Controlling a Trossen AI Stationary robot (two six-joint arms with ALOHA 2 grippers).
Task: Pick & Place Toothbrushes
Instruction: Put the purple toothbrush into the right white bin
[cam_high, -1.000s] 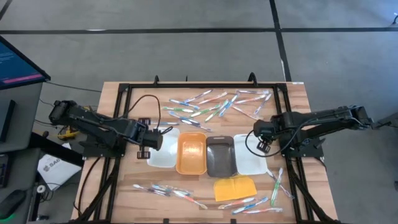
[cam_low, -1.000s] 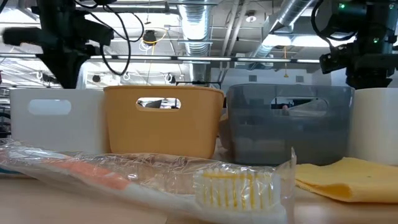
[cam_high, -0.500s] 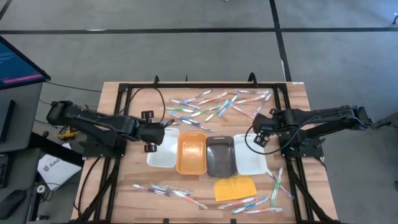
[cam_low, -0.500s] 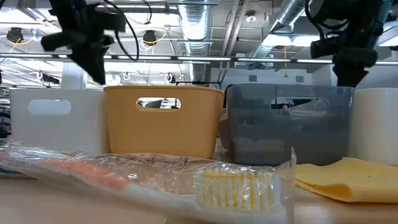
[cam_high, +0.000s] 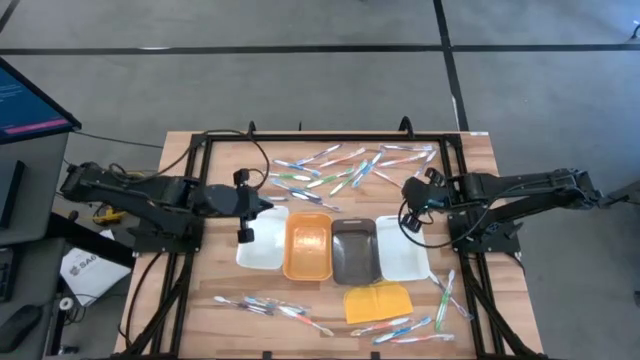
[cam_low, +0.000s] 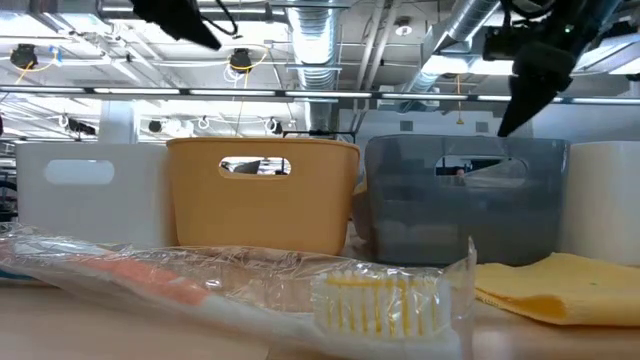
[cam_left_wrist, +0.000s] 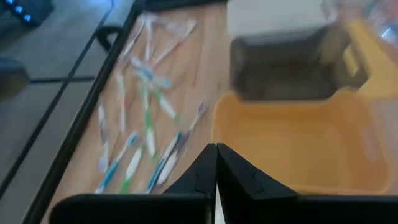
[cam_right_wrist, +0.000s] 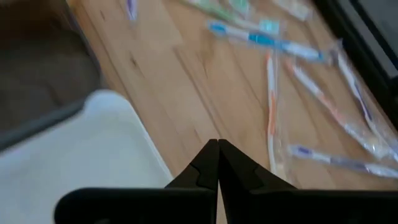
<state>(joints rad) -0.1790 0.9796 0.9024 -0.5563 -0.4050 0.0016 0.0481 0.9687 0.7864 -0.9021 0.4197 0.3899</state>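
Several toothbrushes (cam_high: 340, 168) lie loose on the wood near the table's far edge, with more at the near left (cam_high: 270, 307) and near right (cam_high: 425, 318). One wrapped toothbrush (cam_low: 300, 285) lies right before the low camera. My left gripper (cam_high: 260, 204) hangs shut and empty above the far end of the left white tray (cam_high: 262, 245); its wrist view shows the closed fingertips (cam_left_wrist: 216, 155) over the orange tray (cam_left_wrist: 292, 143). My right gripper (cam_high: 408, 210) hangs shut and empty above the far end of the right white tray (cam_high: 403, 255), its tips (cam_right_wrist: 217, 152) together.
Four trays stand in a row mid-table: white, orange (cam_high: 308, 247), grey (cam_high: 353, 250), white. A yellow pad (cam_high: 378, 300) lies in front of them. A black frame (cam_high: 330, 135) runs around the table's edges. Bare wood shows between the trays and the far toothbrushes.
Both grippers have risen, staying shut. My left gripper has lifted away from the left white tray, tipped up from pointing steeply down toward level, and shifted toward the far edge. My right gripper has risen above the right white tray and moved a little toward the far edge.
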